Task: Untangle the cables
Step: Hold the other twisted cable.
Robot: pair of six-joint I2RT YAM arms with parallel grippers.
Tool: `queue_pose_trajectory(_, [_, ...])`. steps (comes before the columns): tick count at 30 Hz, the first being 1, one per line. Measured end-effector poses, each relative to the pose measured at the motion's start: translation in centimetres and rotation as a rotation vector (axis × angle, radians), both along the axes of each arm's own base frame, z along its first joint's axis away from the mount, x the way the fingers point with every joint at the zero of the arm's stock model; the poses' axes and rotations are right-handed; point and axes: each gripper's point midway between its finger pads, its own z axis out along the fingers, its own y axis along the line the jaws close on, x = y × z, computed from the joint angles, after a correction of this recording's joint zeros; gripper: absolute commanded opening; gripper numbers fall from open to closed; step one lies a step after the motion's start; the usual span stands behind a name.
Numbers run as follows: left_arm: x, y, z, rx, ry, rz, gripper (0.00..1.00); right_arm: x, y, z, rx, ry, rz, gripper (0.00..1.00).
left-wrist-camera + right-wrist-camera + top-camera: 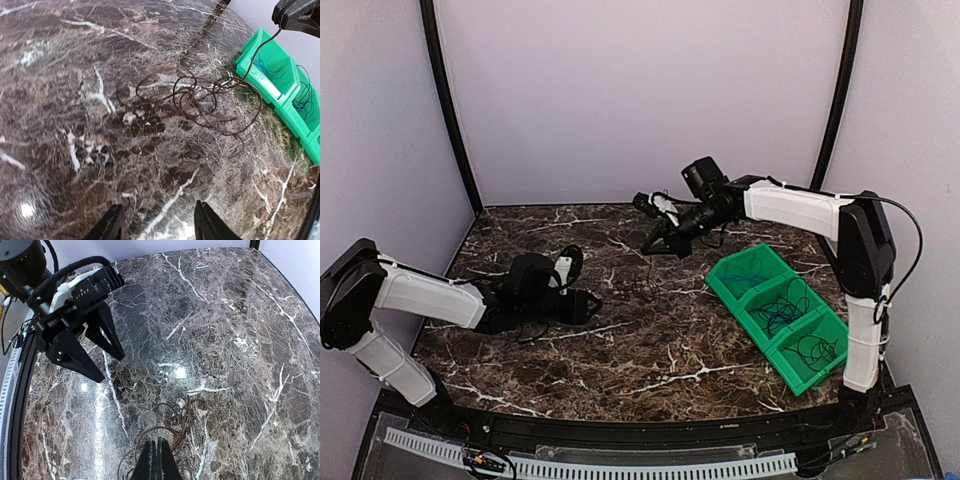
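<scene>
The tangled cable (195, 100) hangs in loose overlapping loops above the tabletop (75, 75). It is straight ahead of the left gripper (159, 222) and a little to its right, near the green bins (262, 80). One strand rises from the heap's right side to the right gripper (157, 452), whose fingers are clenched on it, so that end is lifted while the loops hang below. The heap's long axis runs roughly across the left wrist view, from the left-hand loops toward the bins.

The left arm reaches low over the tabletop, its fingers released and empty, pointing at the loops but apart from them. As the free arm, it looks to me like the one to move forward and take a loop. The right arm extends in from the far right with its wrist raised. The heap may be a single cord; the view is too fine-grained to be sure.
</scene>
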Motion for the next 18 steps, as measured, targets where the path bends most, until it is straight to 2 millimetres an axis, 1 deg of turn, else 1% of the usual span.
queue_pose_trajectory(4, [2.0, -0.5, 0.4, 0.108, -0.128, -0.024, 0.51, -0.2, 0.2, 0.5, 0.011, 0.006, 0.010, 0.00])
queue_pose_trajectory(6, [2.7, -0.7, 0.4, 0.139, -0.157, -0.029, 0.51, -0.4, 0.2, 0.6, 0.011, 0.015, 0.015, 0.00])
queue_pose_trajectory(8, [3.2, -1.2, 0.4, 0.148, -0.171, -0.044, 0.51, -0.7, 0.2, 0.8, 0.010, 0.023, 0.021, 0.00])
queue_pose_trajectory(11, [3.1, -2.3, 1.2, 0.103, -0.196, -0.084, 0.51, -1.0, 0.6, 1.7, 0.015, 0.018, 0.031, 0.00])
queue_pose_trajectory(15, [2.4, -4.9, 4.0, -0.011, -0.275, -0.166, 0.51, -1.7, 1.3, 3.9, 0.038, -0.007, 0.055, 0.00])
queue_pose_trajectory(18, [1.8, -6.6, 6.3, -0.086, -0.347, -0.209, 0.52, -2.3, 2.0, 6.2, 0.071, -0.037, 0.076, 0.00])
